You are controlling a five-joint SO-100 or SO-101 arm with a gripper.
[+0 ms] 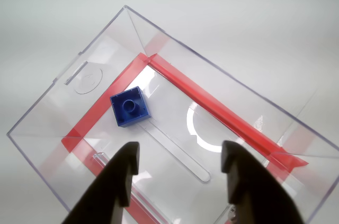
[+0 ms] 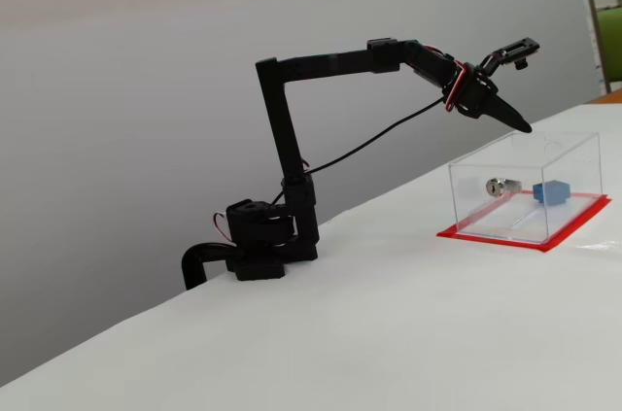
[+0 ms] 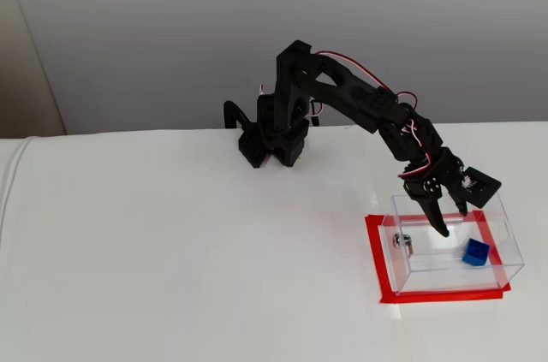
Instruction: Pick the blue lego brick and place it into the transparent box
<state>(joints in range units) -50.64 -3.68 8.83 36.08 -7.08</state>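
brick lies in the box

the gripper hangs partly open and empty above the transparent box. the blue lego brick rests on the box floor by a red edge. it looks light, stiff and smooth; best pinched across its flat sides.

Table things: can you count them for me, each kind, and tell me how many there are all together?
Blue lego brick: 1, lying inside the box
Transparent box: 1, on a red base
Silver lock: 1, on a wall of the box
Robot arm: 1, its gripper open above the box
Total: 4
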